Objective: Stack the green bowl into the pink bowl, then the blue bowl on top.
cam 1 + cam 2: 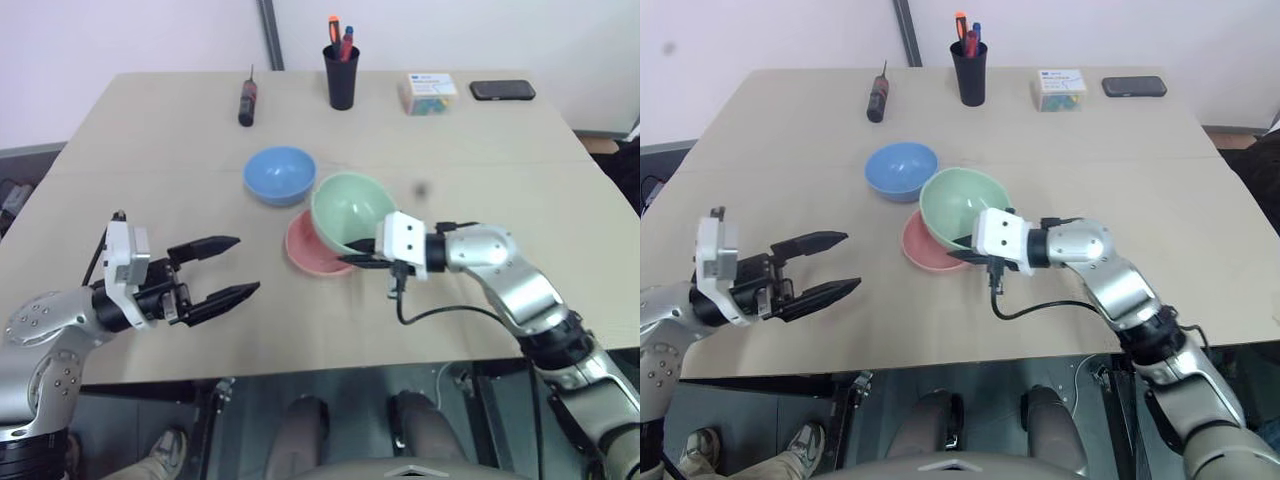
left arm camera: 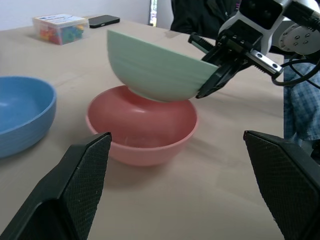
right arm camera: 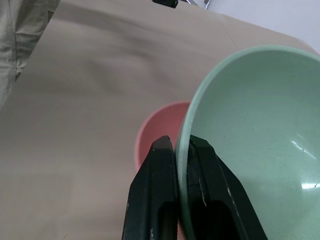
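Note:
My right gripper [image 1: 356, 252] is shut on the near rim of the green bowl [image 1: 348, 208], holding it tilted just over the pink bowl [image 1: 305, 251], which rests on the table. In the left wrist view the green bowl [image 2: 150, 67] hangs slanted, its underside at the far rim of the pink bowl [image 2: 142, 125]. The blue bowl [image 1: 279, 174] stands upright on the table just behind and left of them. To the left of the bowls, my left gripper [image 1: 233, 267] hovers open and empty, fingers pointing toward the pink bowl.
At the back of the table [image 1: 150, 150] are a black pen cup [image 1: 341, 72], a dark screwdriver [image 1: 247, 100], a clear box of coloured bits [image 1: 428, 93] and a black phone [image 1: 502, 90]. A cable [image 1: 440, 310] hangs from my right wrist.

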`<act>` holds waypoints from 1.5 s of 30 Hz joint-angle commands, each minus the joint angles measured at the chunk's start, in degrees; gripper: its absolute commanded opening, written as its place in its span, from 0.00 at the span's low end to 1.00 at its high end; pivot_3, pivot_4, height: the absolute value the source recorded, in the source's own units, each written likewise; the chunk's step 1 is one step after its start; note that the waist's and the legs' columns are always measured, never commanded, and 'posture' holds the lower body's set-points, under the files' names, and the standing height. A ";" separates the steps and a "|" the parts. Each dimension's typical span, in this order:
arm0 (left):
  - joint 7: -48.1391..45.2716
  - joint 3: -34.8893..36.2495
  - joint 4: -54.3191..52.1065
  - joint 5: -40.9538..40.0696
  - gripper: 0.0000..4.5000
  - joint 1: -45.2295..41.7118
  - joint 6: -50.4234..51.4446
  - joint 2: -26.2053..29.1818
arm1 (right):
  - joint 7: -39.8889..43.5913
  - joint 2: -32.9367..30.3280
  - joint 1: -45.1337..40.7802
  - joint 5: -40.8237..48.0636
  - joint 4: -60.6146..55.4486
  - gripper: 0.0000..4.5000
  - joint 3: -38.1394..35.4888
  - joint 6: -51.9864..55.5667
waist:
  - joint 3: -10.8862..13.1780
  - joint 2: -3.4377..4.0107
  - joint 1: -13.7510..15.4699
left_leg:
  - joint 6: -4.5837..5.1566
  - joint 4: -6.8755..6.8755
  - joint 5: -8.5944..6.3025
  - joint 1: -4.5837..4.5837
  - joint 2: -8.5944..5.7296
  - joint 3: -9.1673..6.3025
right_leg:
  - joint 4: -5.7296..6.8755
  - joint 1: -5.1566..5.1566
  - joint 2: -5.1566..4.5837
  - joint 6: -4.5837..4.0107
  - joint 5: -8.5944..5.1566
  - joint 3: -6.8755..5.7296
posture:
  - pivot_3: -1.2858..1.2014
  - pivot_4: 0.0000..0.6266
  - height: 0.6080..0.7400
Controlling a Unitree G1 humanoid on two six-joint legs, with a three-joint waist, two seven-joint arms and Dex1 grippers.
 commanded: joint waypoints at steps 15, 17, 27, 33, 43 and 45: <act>17.42 -16.73 9.79 31.21 1.00 -22.91 -4.03 9.87 | -4.42 -8.11 8.67 6.69 -17.64 0.89 -18.45 6.86 | 0.04 0.02 1.67 | -0.01 -0.02 0.00 -0.10 -0.06 0.07 | -0.06 0.02 -0.01 0.00 0.00 -0.18 | 0.52 0.24 1.00; 15.57 -22.66 13.98 35.71 1.00 -28.99 -4.70 10.90 | -6.14 -9.58 11.22 7.87 -20.81 0.89 -21.15 9.77 | 0.05 0.03 1.75 | -0.01 -0.03 0.00 -0.11 -0.07 0.10 | -0.06 0.03 0.00 0.00 0.00 -0.17 | 0.52 0.24 1.00; 11.03 -48.11 50.47 60.69 1.00 -61.12 -29.64 1.60 | -12.62 -14.15 19.51 9.71 -29.88 0.89 -29.80 15.91 | 0.13 0.03 1.35 | 0.00 -0.02 0.01 -0.17 -0.07 0.17 | -0.17 -0.03 0.12 0.02 -0.01 -0.04 | 0.52 0.24 1.00; 8.52 -52.02 63.74 65.06 0.59 -67.56 -40.92 -2.09 | -15.19 -15.29 22.11 10.71 -33.26 0.91 -31.29 17.80 | 0.16 -0.02 1.23 | 0.01 -0.07 0.00 -0.38 -0.06 0.19 | -0.32 -0.19 0.11 0.03 0.00 0.00 | 0.52 0.24 1.00; 7.19 -49.60 68.09 64.40 0.01 -69.52 -45.28 -4.71 | -16.91 -16.57 24.41 11.61 -34.18 0.91 -32.35 18.31 | 0.18 -0.06 1.53 | 0.02 0.11 0.00 -0.63 -0.07 -0.04 | -0.32 -0.23 0.06 0.04 0.01 -0.27 | 0.52 0.24 1.00; 5.01 -47.83 65.68 62.16 0.01 -69.07 -45.38 -3.47 | -16.72 -16.98 24.88 11.82 -33.64 0.91 -32.93 17.83 | 0.18 -0.06 1.52 | 0.01 0.13 0.00 -0.70 -0.07 -0.10 | -0.32 -0.28 0.06 0.04 0.01 -0.33 | 0.52 0.24 1.00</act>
